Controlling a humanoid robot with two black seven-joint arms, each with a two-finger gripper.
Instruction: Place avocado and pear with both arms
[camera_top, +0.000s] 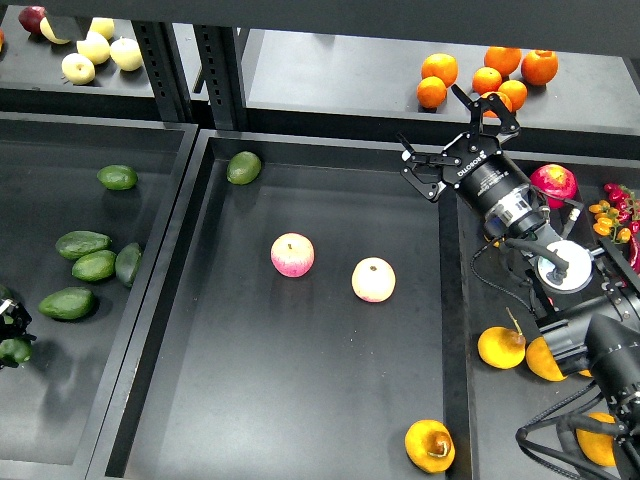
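My left gripper (9, 318) shows only as a small dark shape at the far left edge, over the left tray (40, 420). A dark green avocado (13, 351) hangs just under it and moves with it, so it looks held. An orange-yellow pear (429, 445) with a dark brown dimple lies at the front right of the middle tray (300, 400). My right gripper (458, 136) is open and empty, above the back right corner of the middle tray.
Several avocados (82, 243) lie in the left tray. A lighter green avocado (243, 167) and two pink-and-yellow apples (292, 254) (373, 279) lie in the middle tray. More pears (500, 347) lie at the right beside my arm, oranges (486, 78) on the back shelf.
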